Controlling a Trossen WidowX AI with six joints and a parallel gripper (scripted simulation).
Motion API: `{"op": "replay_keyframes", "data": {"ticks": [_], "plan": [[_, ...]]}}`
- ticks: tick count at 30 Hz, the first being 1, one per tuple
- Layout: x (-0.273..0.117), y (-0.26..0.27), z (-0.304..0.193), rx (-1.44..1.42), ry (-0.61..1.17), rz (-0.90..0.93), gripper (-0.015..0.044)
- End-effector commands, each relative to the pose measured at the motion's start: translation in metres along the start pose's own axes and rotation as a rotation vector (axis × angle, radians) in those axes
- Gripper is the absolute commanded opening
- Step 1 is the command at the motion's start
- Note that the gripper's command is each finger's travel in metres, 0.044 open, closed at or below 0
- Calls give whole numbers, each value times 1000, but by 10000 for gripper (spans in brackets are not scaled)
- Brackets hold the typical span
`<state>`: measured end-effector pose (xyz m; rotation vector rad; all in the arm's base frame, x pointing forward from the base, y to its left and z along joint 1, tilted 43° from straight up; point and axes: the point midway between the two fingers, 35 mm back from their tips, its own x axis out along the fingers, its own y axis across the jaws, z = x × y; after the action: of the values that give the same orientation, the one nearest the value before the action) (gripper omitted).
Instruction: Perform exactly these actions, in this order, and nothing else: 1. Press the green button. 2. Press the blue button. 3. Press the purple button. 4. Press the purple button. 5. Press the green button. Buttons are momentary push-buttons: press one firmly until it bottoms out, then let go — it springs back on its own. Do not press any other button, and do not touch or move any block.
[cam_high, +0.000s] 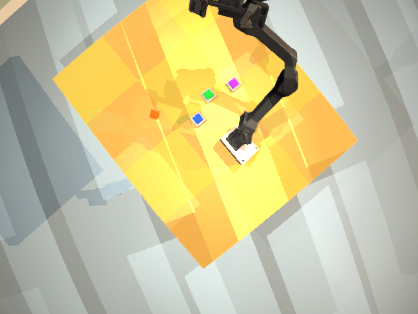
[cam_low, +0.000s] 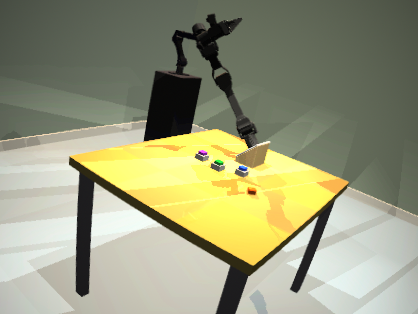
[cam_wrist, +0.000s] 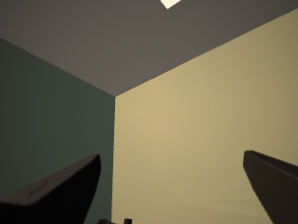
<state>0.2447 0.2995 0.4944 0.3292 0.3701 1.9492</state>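
Note:
The green button (cam_high: 208, 95) (cam_low: 218, 162), blue button (cam_high: 198, 119) (cam_low: 242, 169) and purple button (cam_high: 233, 84) (cam_low: 202, 153) sit on small pale bases on the yellow-orange table (cam_high: 250, 200) (cam_low: 200, 210). Green lies between the other two, and each coloured cap stands raised. In the wrist view my gripper (cam_wrist: 171, 160) is open, with its two dark fingers wide apart and nothing between them. It faces a wall corner and the ceiling, so no button shows there. In the exterior view it appears high above the table, clear of the buttons.
A small orange block (cam_high: 154, 114) (cam_low: 251, 191) lies near the blue button. A pale board (cam_high: 244, 156) (cam_low: 259, 156) is on the other side, where the dark arm (cam_high: 270, 105) (cam_low: 236, 107) meets it. A black pedestal (cam_low: 172, 107) stands behind the table.

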Motion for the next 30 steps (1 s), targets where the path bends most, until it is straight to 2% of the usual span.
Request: {"op": "replay_keyframes", "data": {"ticks": [1,3,5,10,15,23,30], "plan": [[0,-4,0,16,-12,-10,400],[-3,-33,-2,140,-101,-103,400],[-12,-83,-18,327,-212,-277,400],[-29,-133,-50,512,-287,-497,400],[-57,-180,-107,703,-311,-780,400],[-113,-209,-217,937,-205,-1250,400],[-172,-185,-317,1073,68,-1683,400]]}}
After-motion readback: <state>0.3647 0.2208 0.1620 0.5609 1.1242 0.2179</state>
